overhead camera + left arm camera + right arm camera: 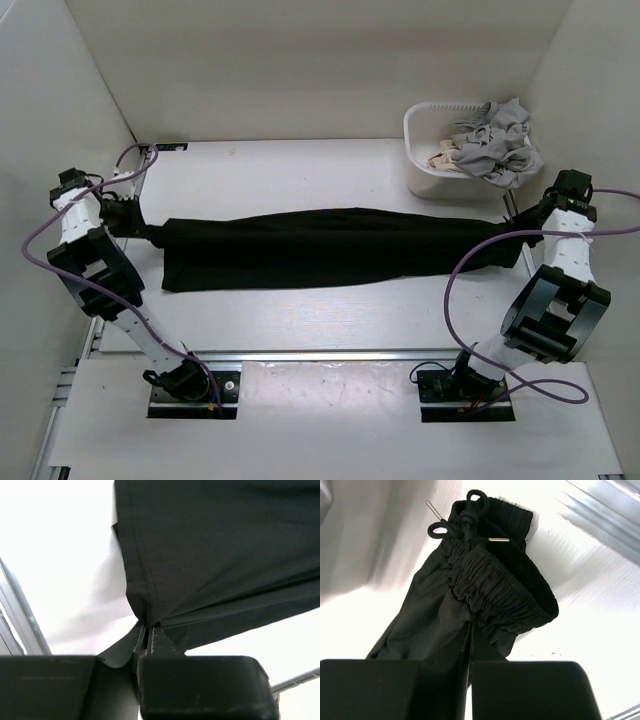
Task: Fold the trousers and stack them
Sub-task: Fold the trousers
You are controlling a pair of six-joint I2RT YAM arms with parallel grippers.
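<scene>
Your trousers [320, 245] lie stretched left to right across the middle of the counter [300, 320], folded lengthwise. The left gripper [145, 632] is pinched closed on a corner of the leg end. The right gripper [469, 630] is clamped on fabric just below the gathered waistband [495, 587]. Both bites look thin, so pulling the arms further apart could tug an edge free. Carrying one end over too low would likely drag and bunch the cloth. The white basket [430, 180] sits just beyond your right arm, where a wide swing could knock it.

White basket [428, 178] just beyond the trousers [320, 248]
</scene>
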